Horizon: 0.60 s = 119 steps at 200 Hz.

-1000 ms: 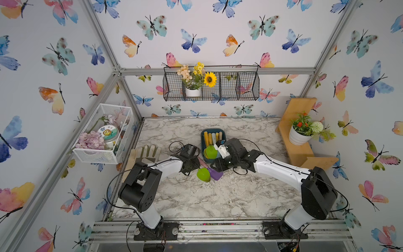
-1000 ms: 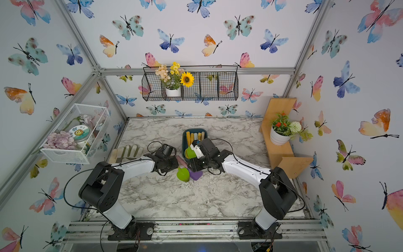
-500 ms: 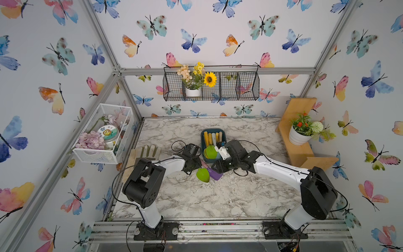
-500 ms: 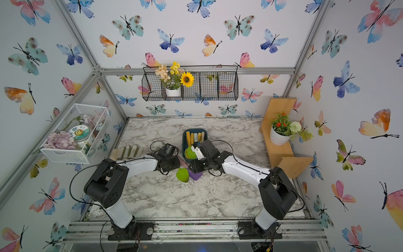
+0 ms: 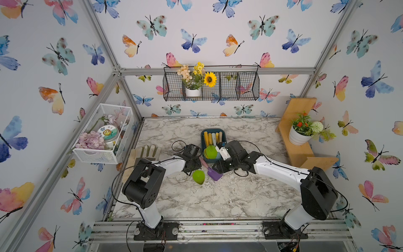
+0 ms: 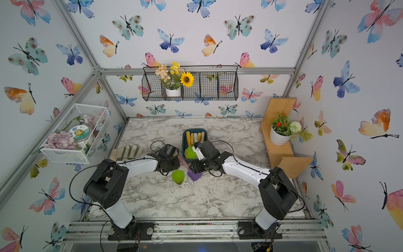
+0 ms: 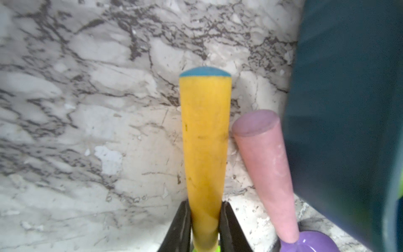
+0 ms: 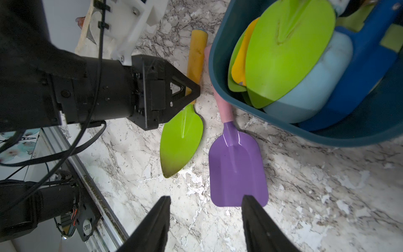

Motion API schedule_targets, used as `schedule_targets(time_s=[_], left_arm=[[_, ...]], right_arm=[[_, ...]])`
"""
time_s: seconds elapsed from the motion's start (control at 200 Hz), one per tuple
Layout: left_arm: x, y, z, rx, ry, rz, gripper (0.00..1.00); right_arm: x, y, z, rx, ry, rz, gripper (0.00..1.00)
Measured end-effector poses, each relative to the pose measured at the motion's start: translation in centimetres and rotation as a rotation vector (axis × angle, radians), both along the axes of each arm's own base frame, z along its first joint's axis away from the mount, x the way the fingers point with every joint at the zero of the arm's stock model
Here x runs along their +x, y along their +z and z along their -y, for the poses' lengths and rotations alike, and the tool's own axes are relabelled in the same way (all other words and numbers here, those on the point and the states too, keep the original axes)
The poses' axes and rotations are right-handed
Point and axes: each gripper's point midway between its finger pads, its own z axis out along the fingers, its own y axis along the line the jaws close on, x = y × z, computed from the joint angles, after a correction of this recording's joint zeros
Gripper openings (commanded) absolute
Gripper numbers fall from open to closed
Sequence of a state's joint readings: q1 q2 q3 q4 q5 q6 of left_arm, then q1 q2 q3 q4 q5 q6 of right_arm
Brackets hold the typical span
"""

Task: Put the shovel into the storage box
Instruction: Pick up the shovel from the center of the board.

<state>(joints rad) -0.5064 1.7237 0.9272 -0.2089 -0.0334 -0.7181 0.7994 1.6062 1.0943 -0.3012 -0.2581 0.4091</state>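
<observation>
The left gripper [image 7: 205,207] is pinching the green shovel [image 8: 181,141] by its yellow handle just beside the storage box [image 7: 349,87], blade apparently resting on the tabletop [image 8: 305,196]. Lifting it level should clear the box wall. The right gripper [image 8: 206,197] is hanging part-open and empty near the box.

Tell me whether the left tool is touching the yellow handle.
Touching. In the left wrist view the left tool clamps the yellow handle: both fingers press against its sides with no gap.
</observation>
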Motion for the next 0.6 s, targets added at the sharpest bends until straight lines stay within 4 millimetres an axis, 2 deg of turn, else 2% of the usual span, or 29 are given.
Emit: schedule_targets(time_s=[0.16,0.33,0.471,0.596], left_arm=[[-0.1,-0.1,-0.5,0.025,0.000,0.007,0.30],[-0.1,-0.1,-0.8,0.053,-0.001,0.016,0.30],[-0.2,-0.1,-0.9,0.081,-0.007,0.021,0.24],[-0.3,-0.2,-1.0,0.094,-0.013,0.022,0.13]], right_arm=[[0.0,0.0,0.1,-0.003,-0.004,0.002,0.57],[0.1,0.1,0.2,-0.005,-0.008,0.008,0.57],[0.2,0.2,0.2,-0.005,-0.013,0.014,0.57],[0.2,0.3,0.3,-0.005,-0.014,0.017,0.57]])
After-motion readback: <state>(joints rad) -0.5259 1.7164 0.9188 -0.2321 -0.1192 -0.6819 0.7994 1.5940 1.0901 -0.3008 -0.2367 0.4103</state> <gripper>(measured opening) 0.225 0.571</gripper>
